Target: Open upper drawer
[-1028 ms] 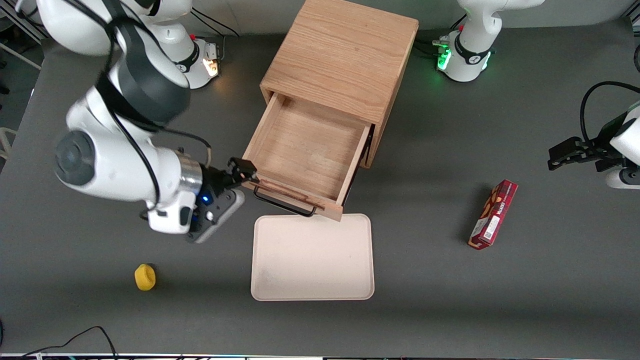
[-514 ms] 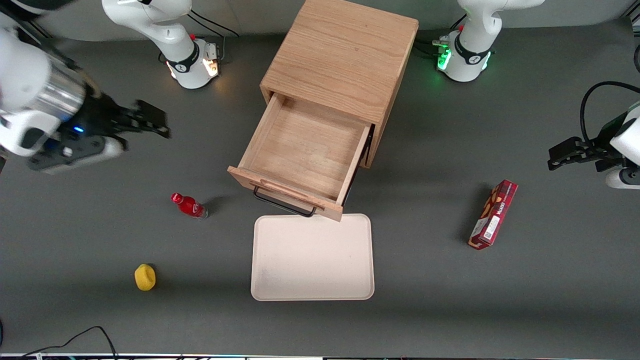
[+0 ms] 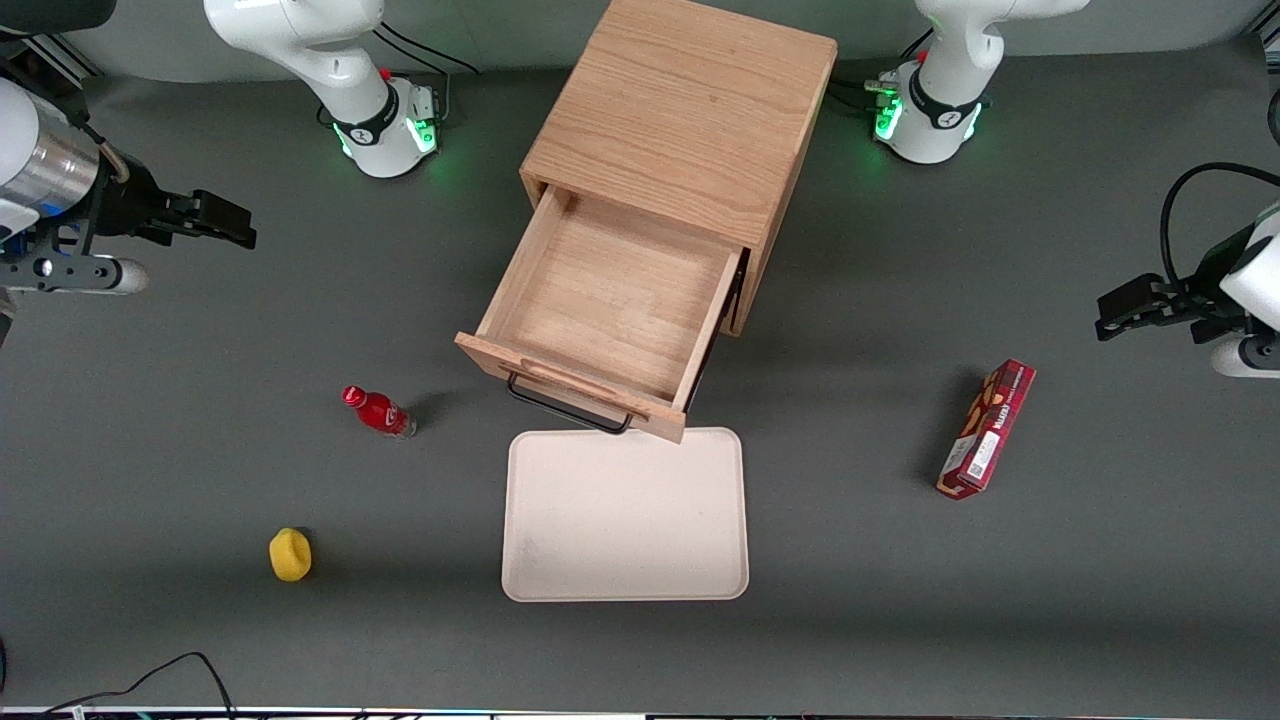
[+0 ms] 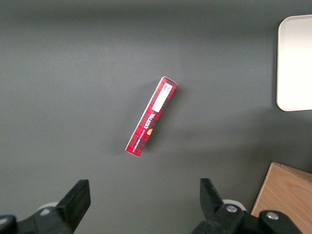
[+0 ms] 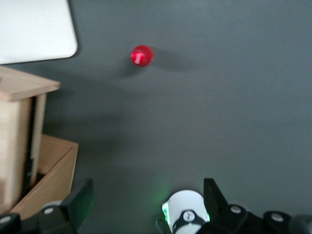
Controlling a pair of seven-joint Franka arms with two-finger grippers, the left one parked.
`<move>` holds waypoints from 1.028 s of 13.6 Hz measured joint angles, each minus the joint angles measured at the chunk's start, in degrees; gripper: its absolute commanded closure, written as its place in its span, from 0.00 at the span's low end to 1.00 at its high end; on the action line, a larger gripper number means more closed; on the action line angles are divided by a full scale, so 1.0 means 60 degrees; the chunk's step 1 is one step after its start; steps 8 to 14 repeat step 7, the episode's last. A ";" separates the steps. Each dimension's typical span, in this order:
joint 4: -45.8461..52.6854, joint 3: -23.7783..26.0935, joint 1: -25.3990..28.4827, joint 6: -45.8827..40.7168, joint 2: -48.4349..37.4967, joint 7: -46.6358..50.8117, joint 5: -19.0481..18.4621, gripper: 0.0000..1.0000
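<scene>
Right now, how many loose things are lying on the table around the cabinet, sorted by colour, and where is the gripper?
Red: 2, the bottle and the box
Yellow: 1, the small lump
Cream: 1, the tray
Total: 4
The gripper is open, toward the working arm's end of the table, away from the pulled-out upper drawer.

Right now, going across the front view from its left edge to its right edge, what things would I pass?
Gripper, moving high up with its jaws open → yellow object → red bottle → open upper drawer → red box.
</scene>
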 measured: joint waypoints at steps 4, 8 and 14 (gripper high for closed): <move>-0.1980 -0.0795 -0.0026 0.0971 -0.1531 0.0001 -0.0492 0.00; -0.1896 -0.1061 -0.0029 0.1105 -0.1605 0.0001 -0.0585 0.00; -0.1896 -0.1061 -0.0029 0.1105 -0.1605 0.0001 -0.0585 0.00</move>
